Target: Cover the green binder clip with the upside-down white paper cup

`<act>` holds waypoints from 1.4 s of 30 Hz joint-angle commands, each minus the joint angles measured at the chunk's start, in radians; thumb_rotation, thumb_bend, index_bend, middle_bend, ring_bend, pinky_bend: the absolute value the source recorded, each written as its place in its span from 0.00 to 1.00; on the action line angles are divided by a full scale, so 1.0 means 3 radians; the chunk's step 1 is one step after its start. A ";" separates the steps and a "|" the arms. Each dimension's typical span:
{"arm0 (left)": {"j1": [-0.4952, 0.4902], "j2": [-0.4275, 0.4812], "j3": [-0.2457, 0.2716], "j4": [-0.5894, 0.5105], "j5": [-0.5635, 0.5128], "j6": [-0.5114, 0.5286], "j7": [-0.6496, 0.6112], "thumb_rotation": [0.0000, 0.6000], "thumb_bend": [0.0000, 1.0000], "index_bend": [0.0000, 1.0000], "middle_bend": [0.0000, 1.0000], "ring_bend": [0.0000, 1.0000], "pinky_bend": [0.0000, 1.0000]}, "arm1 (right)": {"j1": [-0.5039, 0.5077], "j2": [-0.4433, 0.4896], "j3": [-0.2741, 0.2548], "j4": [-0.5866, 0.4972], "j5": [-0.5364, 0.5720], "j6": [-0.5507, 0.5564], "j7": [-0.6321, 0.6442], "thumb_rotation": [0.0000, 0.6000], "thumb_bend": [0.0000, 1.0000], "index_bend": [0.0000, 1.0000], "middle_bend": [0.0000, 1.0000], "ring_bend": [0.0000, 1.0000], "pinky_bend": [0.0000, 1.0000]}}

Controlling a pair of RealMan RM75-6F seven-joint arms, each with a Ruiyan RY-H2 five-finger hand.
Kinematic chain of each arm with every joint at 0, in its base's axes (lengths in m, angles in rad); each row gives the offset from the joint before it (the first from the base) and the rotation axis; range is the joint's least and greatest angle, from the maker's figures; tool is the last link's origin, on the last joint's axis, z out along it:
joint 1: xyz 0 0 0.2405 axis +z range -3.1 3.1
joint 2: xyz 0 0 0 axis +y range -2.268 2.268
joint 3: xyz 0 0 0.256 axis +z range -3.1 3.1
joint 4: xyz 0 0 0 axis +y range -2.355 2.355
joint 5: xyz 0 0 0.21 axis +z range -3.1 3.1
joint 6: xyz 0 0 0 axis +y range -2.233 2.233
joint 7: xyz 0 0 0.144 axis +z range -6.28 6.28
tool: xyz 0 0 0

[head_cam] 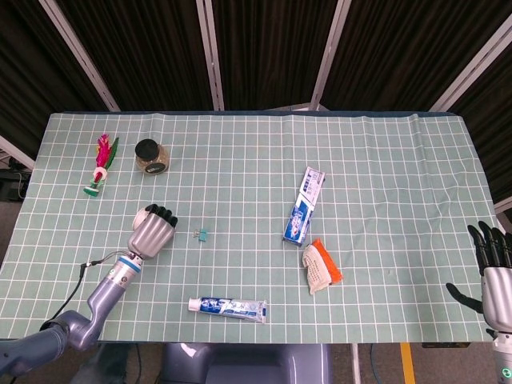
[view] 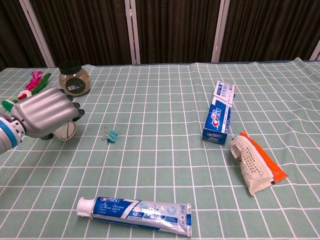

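The white paper cup (view: 66,131) lies on its side at the table's left, mostly hidden under my left hand (view: 42,116), whose fingers curl down around it. Only its round end shows below the fingers in the chest view. From the head view my left hand (head_cam: 152,232) covers the cup except for a part at the hand's left edge. The green binder clip (head_cam: 202,234) (view: 111,135) lies on the cloth a short way to the right of that hand, apart from it. My right hand (head_cam: 496,276) hangs at the table's near right corner, fingers spread, holding nothing.
A dark-lidded jar (head_cam: 150,156) (view: 74,78) and a feather toy (head_cam: 100,164) sit behind the left hand. A toothpaste tube (head_cam: 228,306) lies near the front edge. A toothpaste box (head_cam: 304,205) and an orange-and-white packet (head_cam: 322,266) lie right of centre.
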 commanded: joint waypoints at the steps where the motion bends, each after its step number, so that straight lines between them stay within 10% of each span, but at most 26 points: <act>1: 0.0021 0.0011 -0.0038 -0.0032 -0.0004 0.0113 -0.0094 1.00 0.00 0.52 0.45 0.43 0.48 | -0.0002 0.0001 0.0000 -0.0001 0.0000 0.0003 0.0002 1.00 0.00 0.00 0.00 0.00 0.00; 11: 0.0234 0.0689 -0.0749 -0.1471 -0.0719 0.0239 -0.2588 1.00 0.00 0.51 0.43 0.41 0.48 | 0.0000 -0.0003 -0.0009 -0.0012 -0.0022 0.0008 -0.0015 1.00 0.00 0.00 0.00 0.00 0.00; 19: 0.0237 0.0775 -0.0759 -0.1384 -0.0808 -0.0325 -0.4578 1.00 0.00 0.47 0.38 0.35 0.43 | 0.0007 -0.0018 -0.0013 -0.0008 -0.0025 0.0002 -0.0050 1.00 0.00 0.00 0.00 0.00 0.00; 27: 0.0105 0.0396 -0.0607 -0.0770 -0.0669 -0.0565 -0.5288 1.00 0.00 0.46 0.37 0.34 0.43 | 0.0014 -0.0027 -0.0003 0.0010 0.0016 -0.0020 -0.0060 1.00 0.00 0.00 0.00 0.00 0.00; 42: -0.0058 -0.0025 -0.0550 -0.0226 -0.0588 -0.0539 -0.5405 1.00 0.00 0.46 0.37 0.34 0.41 | 0.0046 -0.0046 0.0022 0.0056 0.0119 -0.0099 -0.0067 1.00 0.00 0.00 0.00 0.00 0.00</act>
